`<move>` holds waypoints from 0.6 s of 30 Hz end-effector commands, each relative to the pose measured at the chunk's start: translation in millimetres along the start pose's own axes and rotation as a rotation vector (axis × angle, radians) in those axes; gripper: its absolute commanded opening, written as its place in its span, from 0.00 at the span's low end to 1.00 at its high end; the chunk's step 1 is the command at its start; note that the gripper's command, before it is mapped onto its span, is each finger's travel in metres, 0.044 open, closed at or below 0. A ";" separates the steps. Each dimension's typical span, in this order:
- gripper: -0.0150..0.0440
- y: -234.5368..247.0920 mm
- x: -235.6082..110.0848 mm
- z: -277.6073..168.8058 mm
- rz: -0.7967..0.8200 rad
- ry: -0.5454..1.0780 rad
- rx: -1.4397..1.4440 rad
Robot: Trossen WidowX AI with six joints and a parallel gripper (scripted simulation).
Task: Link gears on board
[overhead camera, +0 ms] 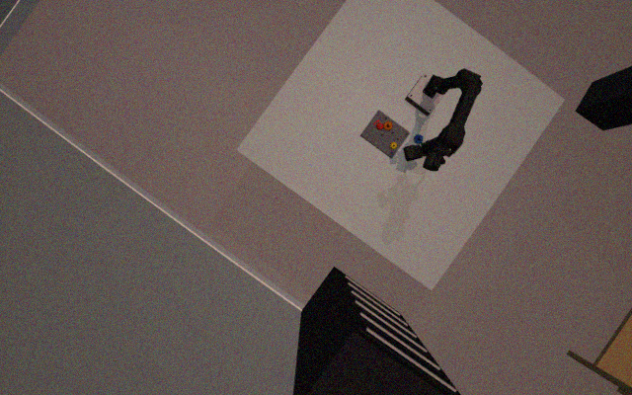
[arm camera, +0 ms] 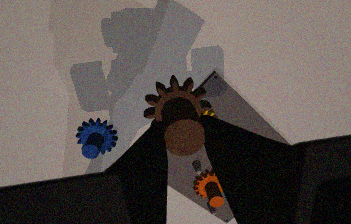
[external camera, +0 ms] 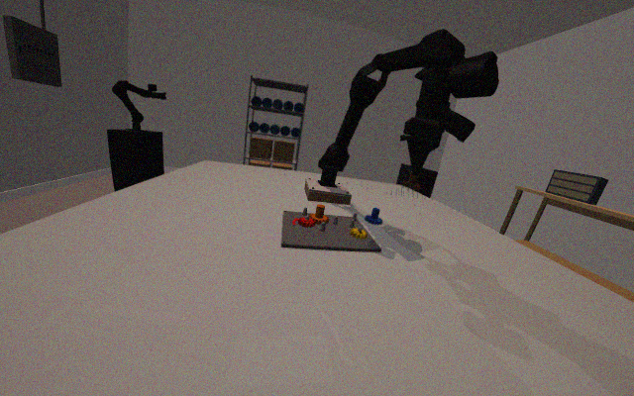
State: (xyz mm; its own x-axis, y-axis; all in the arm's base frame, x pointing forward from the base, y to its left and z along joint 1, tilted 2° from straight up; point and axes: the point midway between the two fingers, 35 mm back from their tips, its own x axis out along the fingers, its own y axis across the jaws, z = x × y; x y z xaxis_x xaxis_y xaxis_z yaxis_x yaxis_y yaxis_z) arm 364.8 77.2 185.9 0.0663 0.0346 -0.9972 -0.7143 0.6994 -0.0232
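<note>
With your fingertips (overhead camera: 411,153) (external camera: 415,174) clamped on the brown gear's knob (arm camera: 185,137), centre it above its peg (keep it level) before lowering past the orange gear (overhead camera: 388,125) (external camera: 319,218) (arm camera: 207,186) beyond them.

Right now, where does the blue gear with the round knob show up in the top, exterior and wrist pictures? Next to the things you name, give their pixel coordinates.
Top: right of centre, the blue toothed gear with the round upright knob (overhead camera: 419,139) (external camera: 374,218) (arm camera: 96,137) sits just left of the arm's black forearm.
Exterior: right of centre, on the table beyond the board's right side.
Wrist: left side, a little below mid-height.
Shared landmark: the flat grey pegboard (overhead camera: 377,139) (external camera: 307,239) (arm camera: 246,112).
</note>
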 end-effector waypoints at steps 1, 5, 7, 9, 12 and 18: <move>0.25 -2.5 3.9 -6.1 0.002 0.008 -0.001; 0.25 -5.6 6.9 -11.5 0.002 0.008 -0.001; 0.25 -7.1 8.4 -14.2 0.002 0.009 -0.001; 0.25 -8.6 9.9 -17.0 0.002 0.009 -0.001; 0.25 -10.7 12.2 -21.2 0.001 0.009 -0.001; 0.25 -14.6 16.8 -29.7 0.001 0.010 -0.001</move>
State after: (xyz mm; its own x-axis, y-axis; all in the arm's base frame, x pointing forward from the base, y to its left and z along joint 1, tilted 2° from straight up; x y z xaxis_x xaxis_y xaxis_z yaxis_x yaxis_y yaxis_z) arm 358.3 49.8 171.4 0.0657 0.0294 -0.9974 -0.7130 0.7007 -0.0262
